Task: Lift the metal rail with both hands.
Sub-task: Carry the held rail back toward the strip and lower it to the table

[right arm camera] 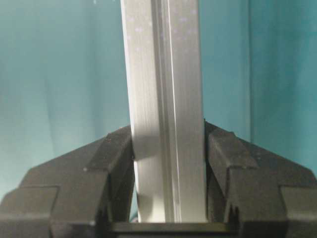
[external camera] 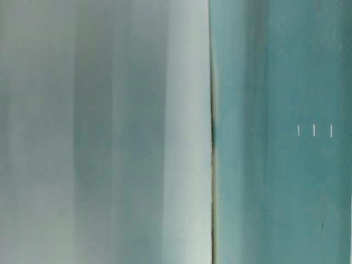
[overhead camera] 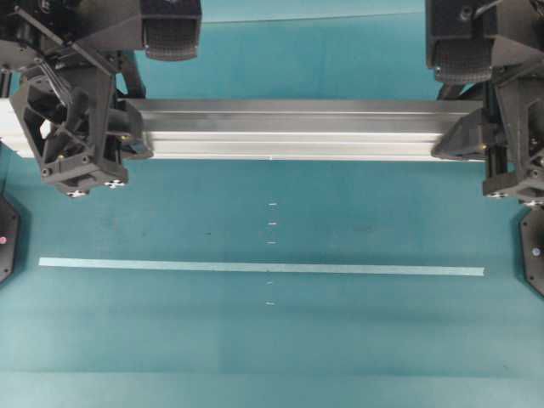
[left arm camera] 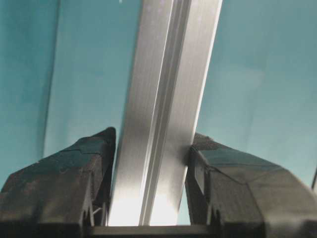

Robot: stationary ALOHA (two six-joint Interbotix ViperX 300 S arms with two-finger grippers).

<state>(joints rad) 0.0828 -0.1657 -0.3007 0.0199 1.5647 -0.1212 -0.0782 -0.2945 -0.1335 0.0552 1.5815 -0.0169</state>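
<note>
The metal rail is a long grooved silver bar lying crosswise at the back of the overhead view. My left gripper is shut on it near its left end and my right gripper near its right end. In the left wrist view the black fingers press both sides of the rail, with the left gripper centred on it. The right wrist view shows the same hold: the right gripper clamps the rail between its fingers. The rail appears raised above the teal table.
A thin pale tape strip runs across the table nearer the front, crossed by a short row of small white marks. Black arm bases stand at both side edges. In the table-level view a blurred pale grey surface fills the left half.
</note>
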